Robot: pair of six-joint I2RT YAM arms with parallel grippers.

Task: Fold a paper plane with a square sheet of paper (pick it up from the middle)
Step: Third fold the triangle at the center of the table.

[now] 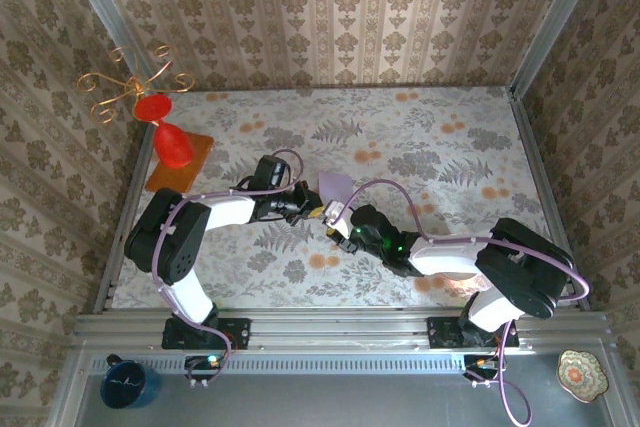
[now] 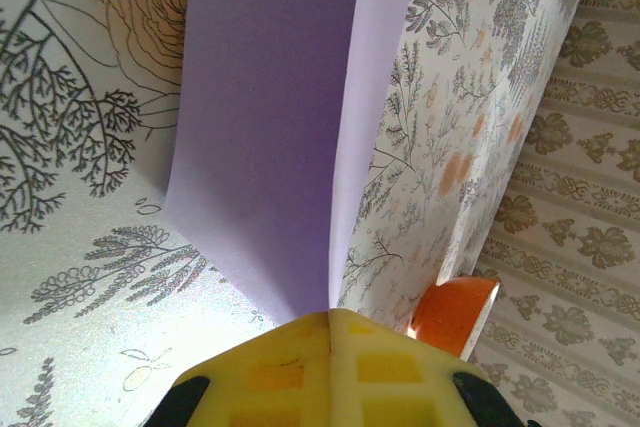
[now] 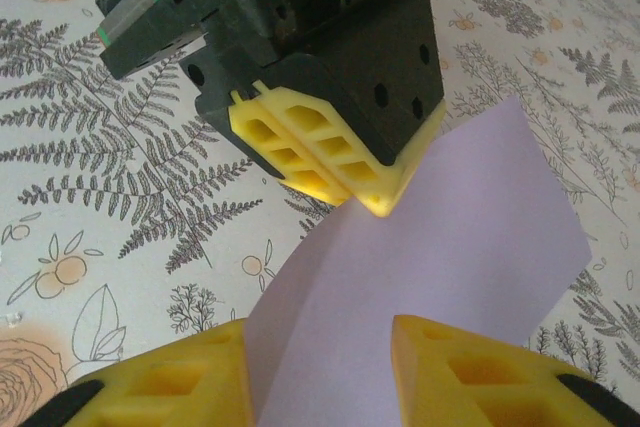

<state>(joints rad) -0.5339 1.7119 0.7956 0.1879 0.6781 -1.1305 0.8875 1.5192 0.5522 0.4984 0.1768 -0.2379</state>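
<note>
Left gripper is pinched tight on one edge of the square sheet of paper, propping it up around the middle of the floral table. The sheet is curled, and it's hard to say if its far corner touches down. Right gripper faces it nose to nose, jaws apart, with the near part of the sheet sitting right in the gap between them. The right arm probably only has to squeeze, no sideways shuffle needed.
</note>
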